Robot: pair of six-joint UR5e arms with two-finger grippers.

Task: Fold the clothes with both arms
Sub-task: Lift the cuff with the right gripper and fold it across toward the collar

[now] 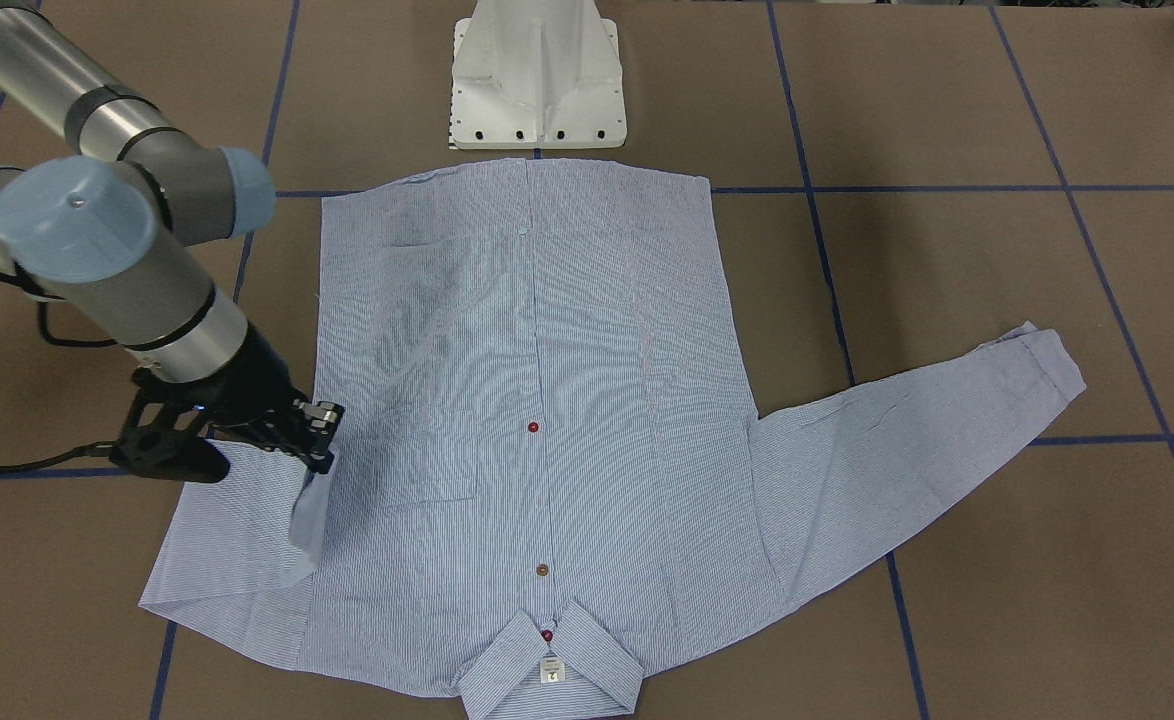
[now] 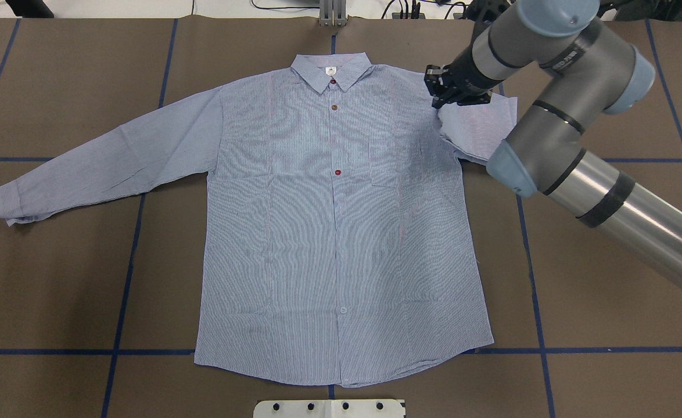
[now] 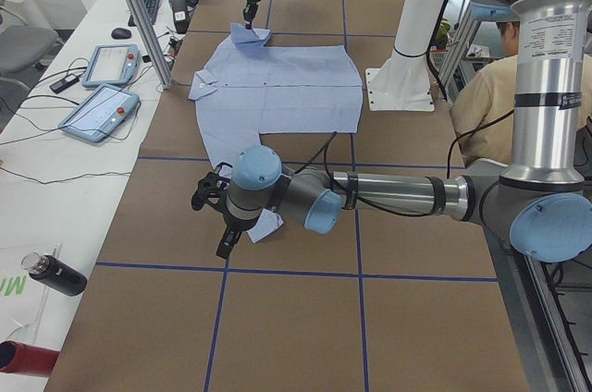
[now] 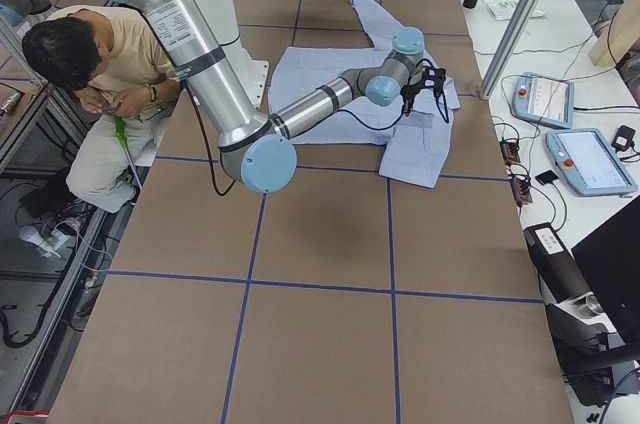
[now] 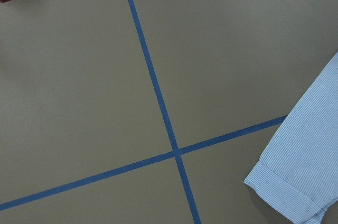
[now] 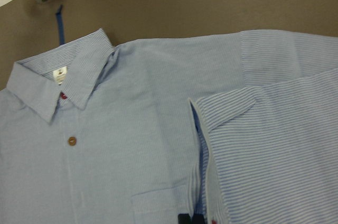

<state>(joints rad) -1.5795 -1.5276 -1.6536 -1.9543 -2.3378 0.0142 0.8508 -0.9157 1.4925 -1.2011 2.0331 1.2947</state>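
Have shirt (image 2: 329, 232) flat on table (image 2: 56, 290), front up, collar away from base (image 1: 539, 80). Pinching one sleeve with right gripper (image 2: 441, 103), jaws closed on cloth, folded in by the shoulder. Leaves other sleeve (image 2: 108, 157) stretched out, long axis running sideways from shoulder toward left gripper (image 3: 225, 237), so far nearer that arm. Can't tell left jaws: seen only in left side view, just beside cuff (image 5: 296, 182). Left wrist view catches cuff at frame corner, no fingers; overhead misses that arm entirely.

One shirt (image 2: 341, 220), two arms, left (image 3: 398, 193) and right (image 2: 550, 136), one pedestal (image 1: 537, 80), one person (image 4: 100, 64), two pendants (image 3: 97, 113).
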